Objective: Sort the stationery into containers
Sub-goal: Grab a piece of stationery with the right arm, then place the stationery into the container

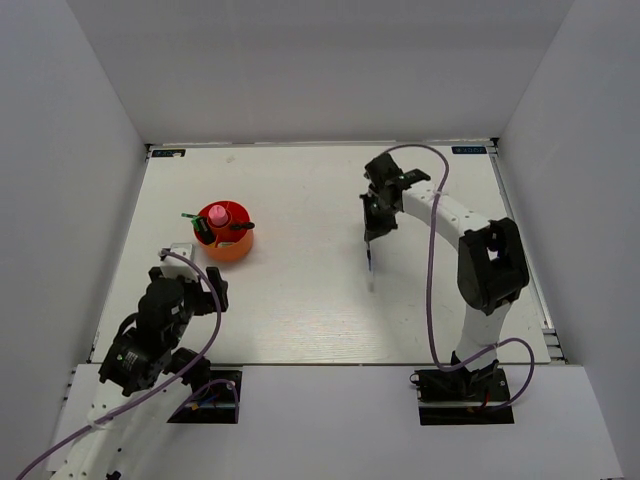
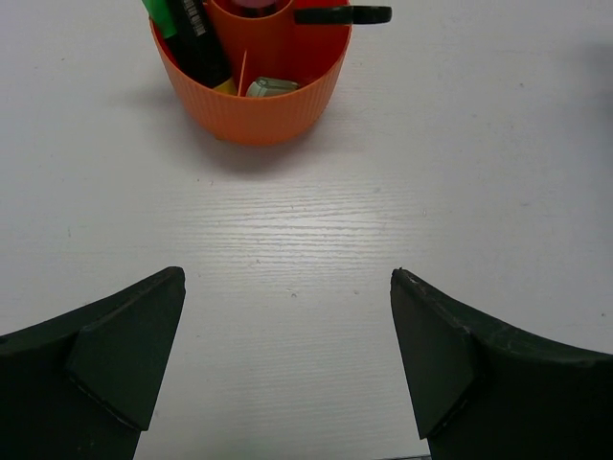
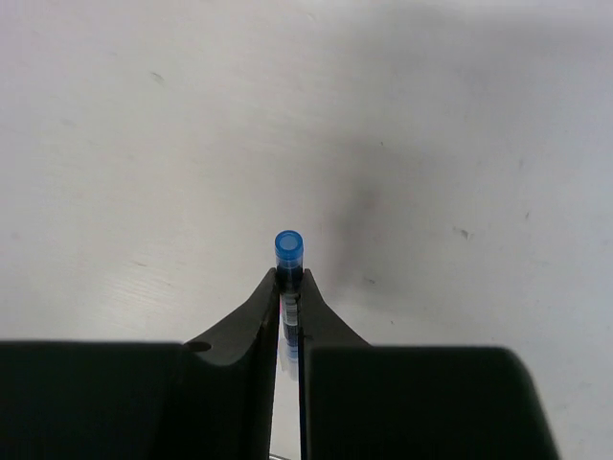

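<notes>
Right tool (image 3: 290, 283) clamped on thin pen (image 3: 288, 247), round blue end showing; left tool (image 2: 285, 287) spread wide.

1. You see the organiser (image 2: 251, 101) in orange plastic, its outer wall finely ribbed and faintly glossy;
2. the table (image 2: 306, 240) in front of the organiser looks white and matt, with a fine woodgrain texture;
3. the pen (image 3: 288, 247) shows glossy, translucent blue plastic;
4. the left gripper (image 2: 285, 287) has matt black fingers (image 2: 124, 350).

White worktop (image 1: 310, 310), faintly wood-grained, boxed in by plain white walls (image 1: 320, 70) at nine, twelve and three o'clock; small label (image 1: 468, 150) at one o'clock corner.
</notes>
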